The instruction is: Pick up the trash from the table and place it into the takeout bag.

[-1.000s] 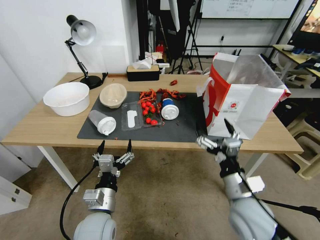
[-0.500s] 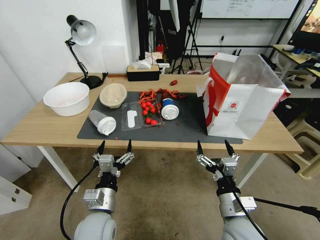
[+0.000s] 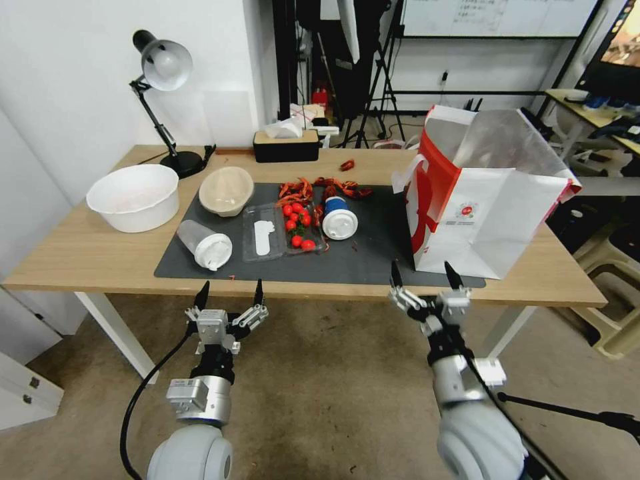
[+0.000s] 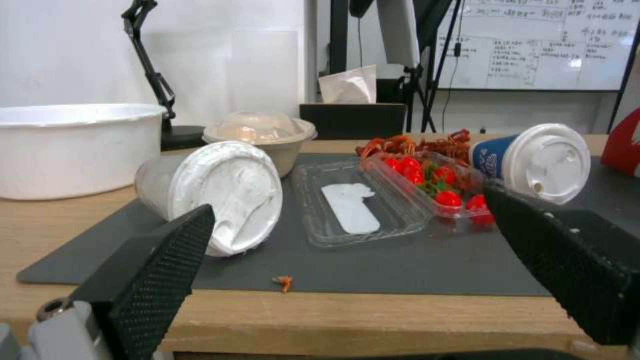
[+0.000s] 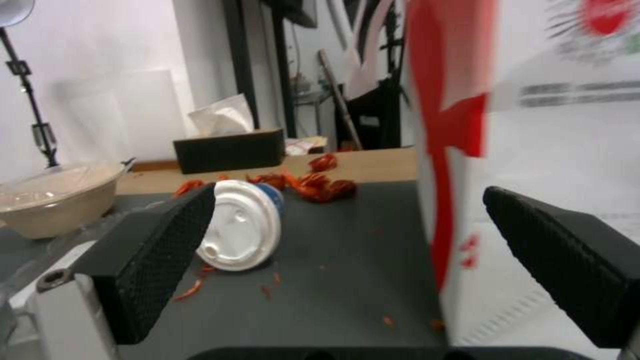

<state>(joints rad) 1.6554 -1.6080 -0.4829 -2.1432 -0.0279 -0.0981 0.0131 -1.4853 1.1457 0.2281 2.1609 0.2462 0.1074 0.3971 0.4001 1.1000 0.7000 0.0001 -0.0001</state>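
My right pincer (image 3: 425, 275) hangs just off the near edge of the table (image 3: 80, 257), jaws spread wide, nothing between them. My left pincer (image 3: 230, 293) is parked off the same edge further left, also spread wide and empty.

Nearest trash to the right pincer: the blue cup (image 3: 339, 218), on its side on the dark mat (image 3: 363, 257), white lid facing me. It lies at about 11 o'clock from the pincer, well apart. The bag (image 3: 487, 200) stands upright at 1 o'clock, near, mouth open.

Left of the cup: a clear tray (image 3: 280, 230) with small red bits, then the clear cup (image 3: 203, 243) on its side, then the beige bowl (image 3: 227, 190) behind. Red scraps (image 3: 320, 188) are strewn past the blue cup; probably shells, too small to be sure.

Step in hand, as I judge it: reach for the blue cup. Best to close across its body, not the lid, since a cup on its side may roll. Keep clear of the bag wall on the way in.
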